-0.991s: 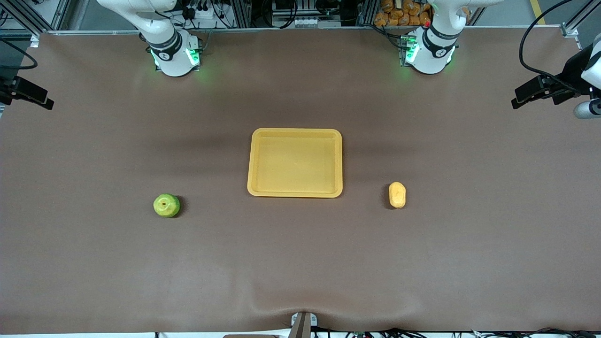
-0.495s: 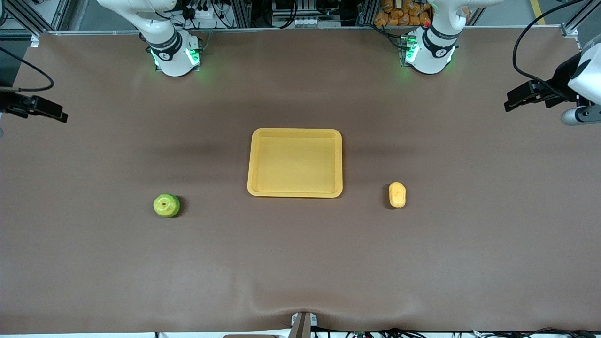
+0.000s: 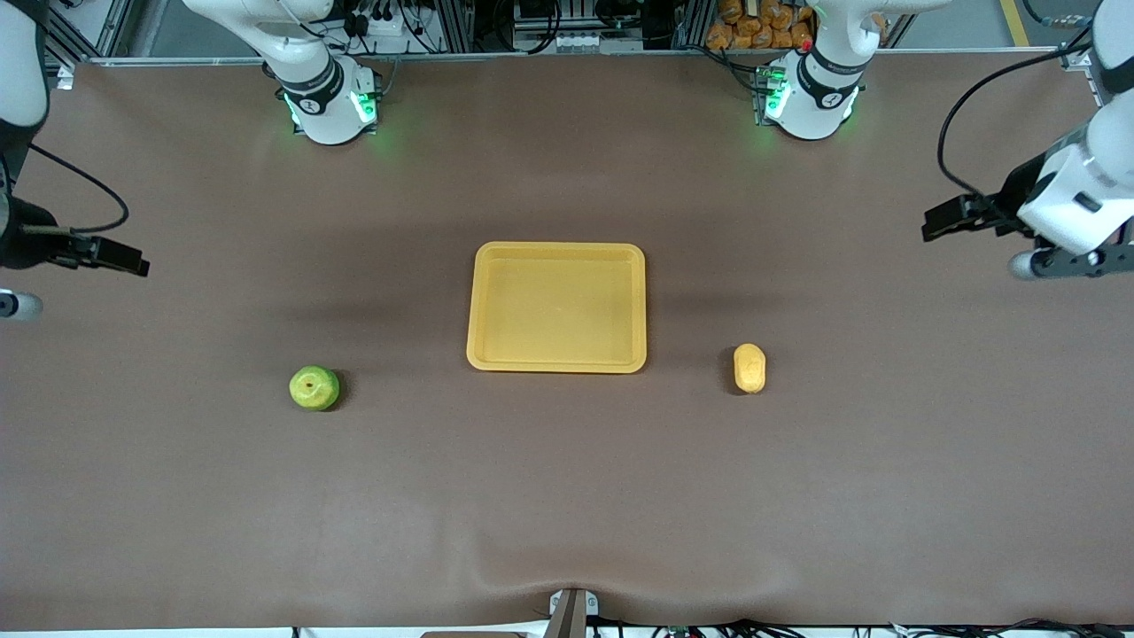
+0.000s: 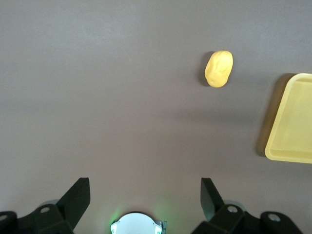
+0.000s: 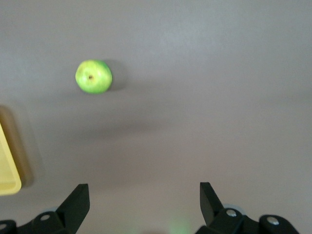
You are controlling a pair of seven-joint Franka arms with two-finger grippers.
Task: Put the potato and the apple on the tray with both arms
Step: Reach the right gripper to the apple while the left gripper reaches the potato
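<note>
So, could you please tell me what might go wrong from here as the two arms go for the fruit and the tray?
1. The small round green apple sits loose on the brown table; a slightly off-centre pinch by the open right gripper could roll it away.
2. The oblong yellow-orange potato is narrow with rounded ends, so the open left gripper might slip off.
3. Both arms head for one shallow yellow-orange plastic tray, so they could crowd each other.

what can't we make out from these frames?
- Undersides of the round green apple and the oblong yellow-orange potato: hidden by their own bodies in every view.
- Shallow yellow plastic tray: cut off by the picture edge in both wrist views.
- Right gripper, open: only the fingertips show in its wrist view.
- Left gripper, open: likewise.
</note>
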